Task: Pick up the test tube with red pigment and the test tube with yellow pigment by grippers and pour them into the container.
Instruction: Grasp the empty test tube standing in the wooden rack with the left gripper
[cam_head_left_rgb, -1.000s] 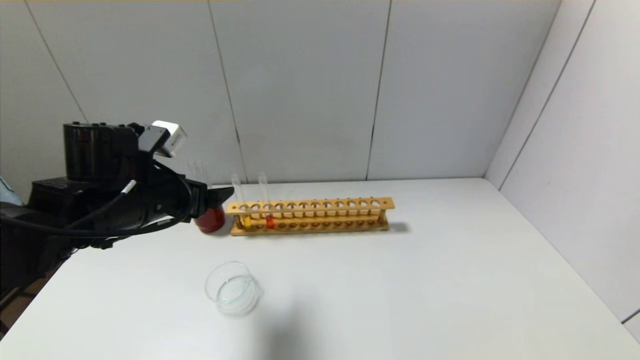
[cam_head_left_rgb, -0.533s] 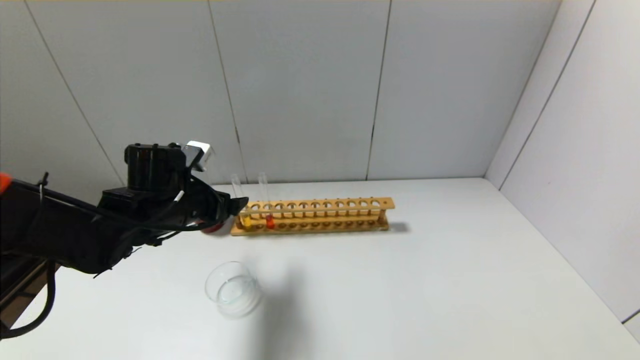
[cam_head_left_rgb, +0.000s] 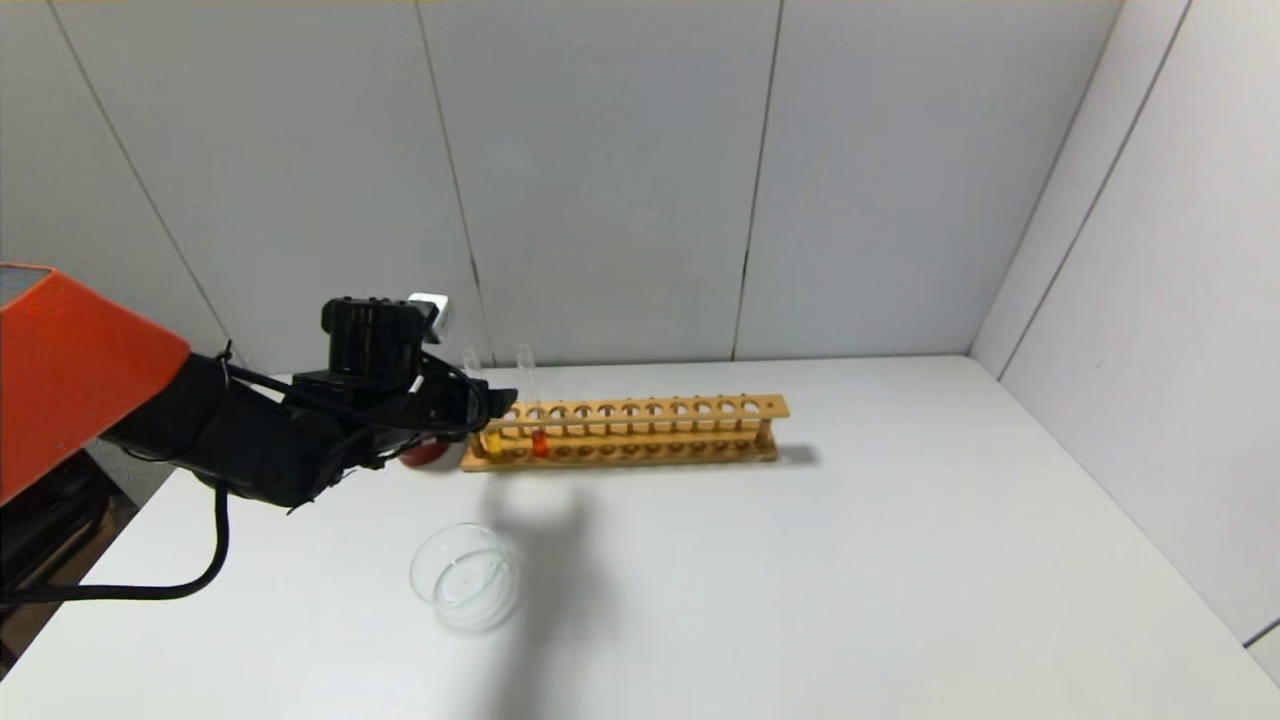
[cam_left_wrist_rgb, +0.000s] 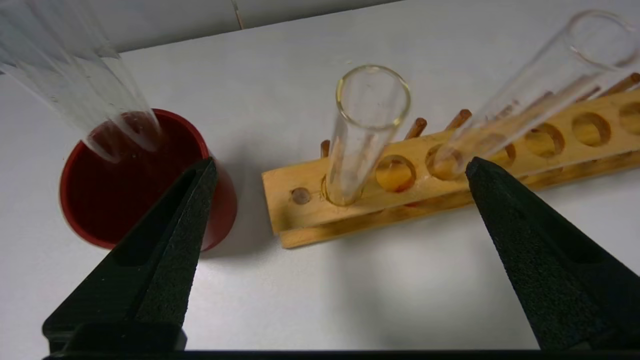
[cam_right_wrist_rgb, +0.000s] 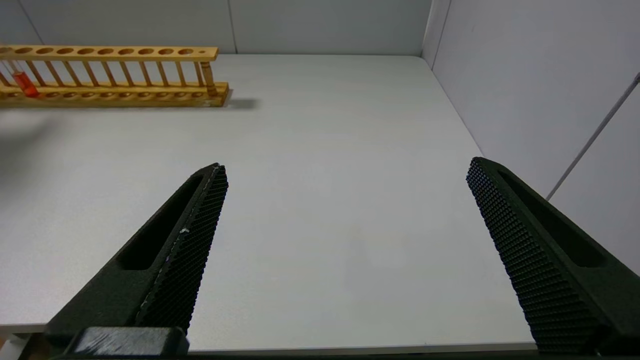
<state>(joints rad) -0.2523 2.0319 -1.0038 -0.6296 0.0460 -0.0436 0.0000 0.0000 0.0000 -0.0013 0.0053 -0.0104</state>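
Note:
The test tube with yellow pigment (cam_head_left_rgb: 491, 438) stands in the end hole of the wooden rack (cam_head_left_rgb: 650, 411), and the test tube with red pigment (cam_head_left_rgb: 540, 440) stands two holes along. My left gripper (cam_head_left_rgb: 497, 403) is open at the rack's left end. In the left wrist view the left gripper (cam_left_wrist_rgb: 342, 162) has its jaws wide on either side of the yellow tube's clear upper part (cam_left_wrist_rgb: 362, 135), without touching it. The red tube (cam_left_wrist_rgb: 520, 100) leans out past the right finger's tip. The container (cam_head_left_rgb: 467, 577), a clear glass dish, sits nearer me. My right gripper (cam_right_wrist_rgb: 346, 165) hangs open and empty.
A dark red cup (cam_head_left_rgb: 427, 452) holding clear tubes (cam_left_wrist_rgb: 75, 75) stands just left of the rack, close to one left finger (cam_left_wrist_rgb: 170, 240). Grey walls rise behind and to the right. The right gripper hovers over bare table (cam_right_wrist_rgb: 325, 150) near its front edge.
My left arm has swung right and forward, bringing its open jaws from beside the red cup to the rack's left end. Tubes, rack and dish have not moved.

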